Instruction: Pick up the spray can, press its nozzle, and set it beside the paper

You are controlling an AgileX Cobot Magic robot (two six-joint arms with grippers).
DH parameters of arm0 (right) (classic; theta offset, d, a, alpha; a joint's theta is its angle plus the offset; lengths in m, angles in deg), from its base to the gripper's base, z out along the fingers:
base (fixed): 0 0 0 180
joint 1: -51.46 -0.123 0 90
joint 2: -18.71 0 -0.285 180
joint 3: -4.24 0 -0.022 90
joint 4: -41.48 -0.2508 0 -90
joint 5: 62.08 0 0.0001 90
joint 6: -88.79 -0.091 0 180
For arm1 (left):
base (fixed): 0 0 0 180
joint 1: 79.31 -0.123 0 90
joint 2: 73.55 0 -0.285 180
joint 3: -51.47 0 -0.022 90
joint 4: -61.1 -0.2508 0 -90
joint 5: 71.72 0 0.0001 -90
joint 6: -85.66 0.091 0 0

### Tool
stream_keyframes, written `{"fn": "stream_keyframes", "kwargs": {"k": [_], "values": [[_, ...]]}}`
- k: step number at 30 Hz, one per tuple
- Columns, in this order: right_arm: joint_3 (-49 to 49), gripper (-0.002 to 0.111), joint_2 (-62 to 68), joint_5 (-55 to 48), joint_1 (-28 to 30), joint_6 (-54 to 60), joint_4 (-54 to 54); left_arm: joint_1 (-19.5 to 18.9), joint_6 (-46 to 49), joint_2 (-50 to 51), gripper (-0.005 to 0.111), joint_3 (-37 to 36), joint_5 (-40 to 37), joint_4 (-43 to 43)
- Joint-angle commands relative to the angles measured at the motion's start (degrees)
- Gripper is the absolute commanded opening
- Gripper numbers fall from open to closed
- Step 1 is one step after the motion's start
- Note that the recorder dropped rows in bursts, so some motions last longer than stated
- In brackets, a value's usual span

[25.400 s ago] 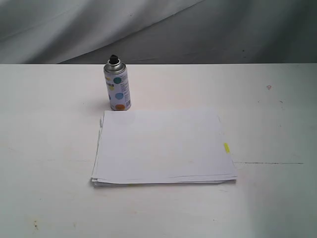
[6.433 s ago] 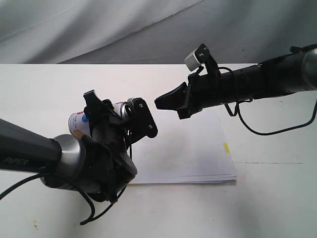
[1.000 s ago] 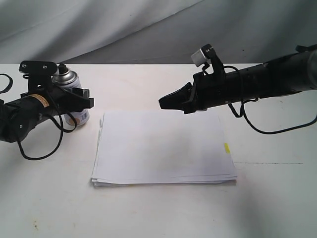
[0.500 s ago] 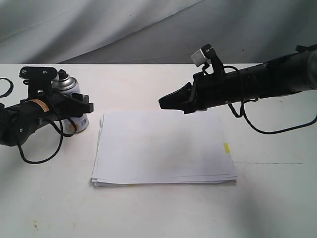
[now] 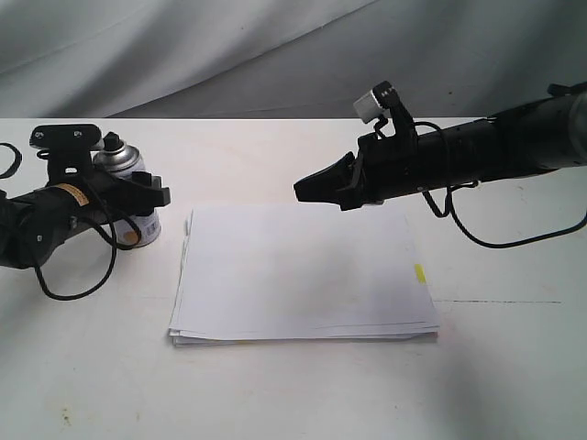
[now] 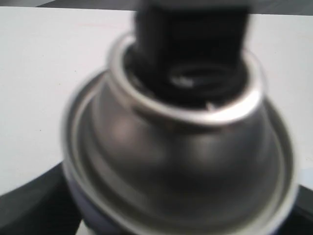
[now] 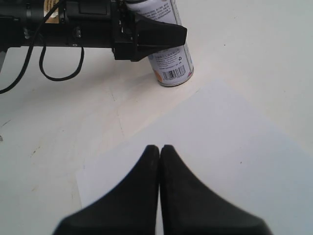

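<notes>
Placement stage: spray can (image 5: pixel 143 226) upright on desk (image 5: pixel 495 367), just beside paper (image 5: pixel 303 270) at its 10 o'clock corner.
Left hand (image 5: pixel 151 195) brackets the can; grasping or released cannot be determined, as the far finger is hidden. Right hand (image 7: pixel 159 149) is clenched, empty, above the paper's 12 o'clock edge. Likely remaining: release, withdrawal. Nozzle (image 6: pixel 190 29) is blurred in the left wrist view; pressing cannot be confirmed.

Upright spray can (image 5: pixel 122 163), black nozzle (image 5: pixel 110 140) atop, just beside white paper (image 5: pixel 303 270)

White tabletop (image 5: pixel 514 385), grey draped cloth backdrop (image 5: pixel 183 46), soft even light
</notes>
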Motion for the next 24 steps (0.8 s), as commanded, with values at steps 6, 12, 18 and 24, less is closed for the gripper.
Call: {"fn": "stream_keyframes", "kwargs": {"k": [6,12,18,24], "values": [[-0.3,0.000,-0.6,-0.4,0.3,0.0,0.0,0.1,0.1,-2.8,0.087,0.2,0.3,0.8],[-0.3,0.000,-0.6,-0.4,0.3,0.0,0.0,0.1,0.6,-10.2,0.087,0.2,-0.2,0.8],[-0.3,0.000,-0.6,-0.4,0.3,0.0,0.0,0.0,2.2,-30.3,0.087,0.2,-7.3,0.8],[-0.3,0.000,-0.6,-0.4,0.3,0.0,-1.3,0.0,2.6,-52.6,0.069,0.2,-24.4,0.5]]}}
